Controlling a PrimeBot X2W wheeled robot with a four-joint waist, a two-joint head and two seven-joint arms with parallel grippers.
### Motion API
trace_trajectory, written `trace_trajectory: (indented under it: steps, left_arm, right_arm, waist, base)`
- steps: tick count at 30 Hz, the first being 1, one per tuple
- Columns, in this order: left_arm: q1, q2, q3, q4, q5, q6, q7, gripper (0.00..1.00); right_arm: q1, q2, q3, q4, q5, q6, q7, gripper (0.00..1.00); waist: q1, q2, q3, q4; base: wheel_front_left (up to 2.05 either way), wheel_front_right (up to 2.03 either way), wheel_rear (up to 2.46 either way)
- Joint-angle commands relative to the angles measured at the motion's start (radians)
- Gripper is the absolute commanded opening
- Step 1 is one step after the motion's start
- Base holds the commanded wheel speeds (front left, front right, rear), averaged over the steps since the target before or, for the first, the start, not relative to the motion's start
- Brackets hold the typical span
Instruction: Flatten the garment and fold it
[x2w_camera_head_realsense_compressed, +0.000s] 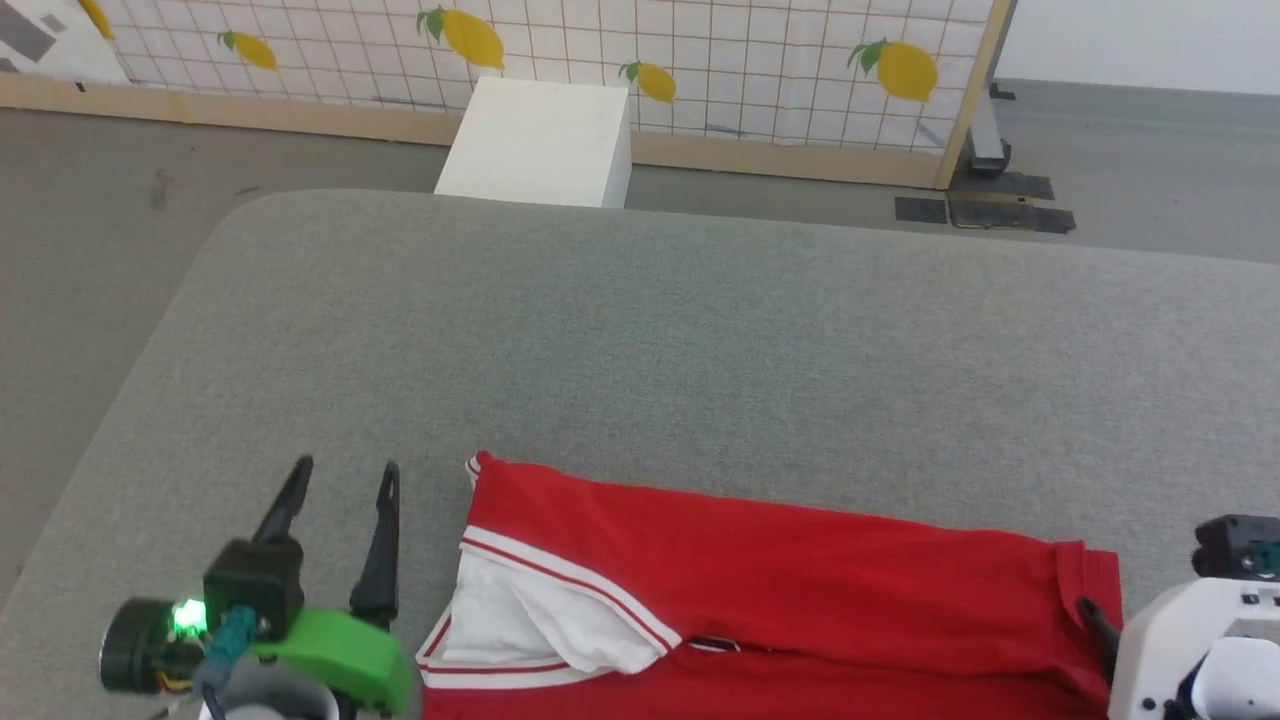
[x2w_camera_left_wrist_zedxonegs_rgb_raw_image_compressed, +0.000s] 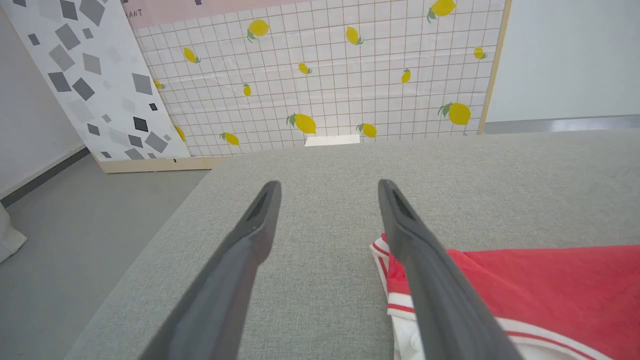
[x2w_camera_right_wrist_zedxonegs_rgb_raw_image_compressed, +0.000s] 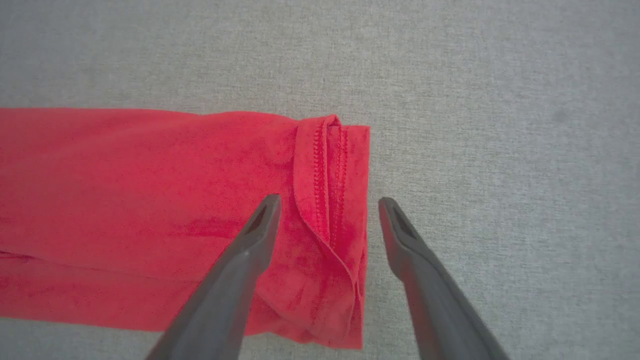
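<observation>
You are working with a red jersey T-shirt (x2w_camera_head_realsense_compressed: 800, 570) that is lying along the near edge of the grey bench (x2w_camera_head_realsense_compressed: 640, 330), seemingly folded into a long band (its lower part is running out of the head view, so I cannot be sure). It is light and limp and will sag wherever it is unsupported, so pinch doubled edges. Your left hand (x2w_camera_head_realsense_compressed: 345, 470), fingers spread, is hovering just beside the white sleeve (x2w_camera_head_realsense_compressed: 520, 610). Your right hand (x2w_camera_right_wrist_zedxonegs_rgb_raw_image_compressed: 327, 200), also spread, is straddling the stitched hem (x2w_camera_right_wrist_zedxonegs_rgb_raw_image_compressed: 345, 165).
</observation>
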Motion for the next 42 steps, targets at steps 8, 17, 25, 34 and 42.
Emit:
trace_trajectory:
  steps: [8, 17, 25, 34, 42]
  left_arm:
    - [0.04, -0.034, 0.015, 0.031, 0.137, -0.047, -0.005, 1.0]
    - [0.021, -0.056, 0.013, 0.05, 0.202, -0.087, -0.005, 1.0]
    - [0.013, -0.076, 0.026, 0.06, 0.233, -0.106, -0.005, 1.0]
    - [0.019, -0.094, 0.04, 0.084, 0.244, -0.124, -0.005, 1.0]
    - [0.033, -0.098, 0.046, 0.102, 0.239, -0.141, -0.005, 1.0]
  right_arm:
    - [0.005, 0.05, -0.08, 0.048, -0.041, -0.001, 0.017, 1.0]
    - [0.017, 0.062, -0.109, 0.101, -0.051, -0.001, 0.097, 1.0]
    - [0.02, 0.063, -0.04, 0.126, 0.012, -0.001, 0.119, 0.0]
    - [-0.006, 0.063, -0.044, 0.082, 0.002, -0.001, 0.091, 0.0]
    - [0.006, -0.052, -0.179, 0.078, -0.066, -0.001, 0.036, 0.0]
  waist:
    - [0.0, 0.0, 0.028, 0.03]
    - [0.0, 0.0, 0.074, 0.055]
    - [0.0, 0.0, 0.11, 0.059]
    - [0.0, 0.0, 0.088, 0.05]
    - [0.0, 0.0, 0.043, 0.044]
  base:
    - [0.0, 0.0, 0.0]
    - [0.0, 0.0, 0.0]
    - [0.0, 0.0, 0.0]
    - [0.0, 0.0, 0.0]
    - [0.0, 0.0, 0.0]
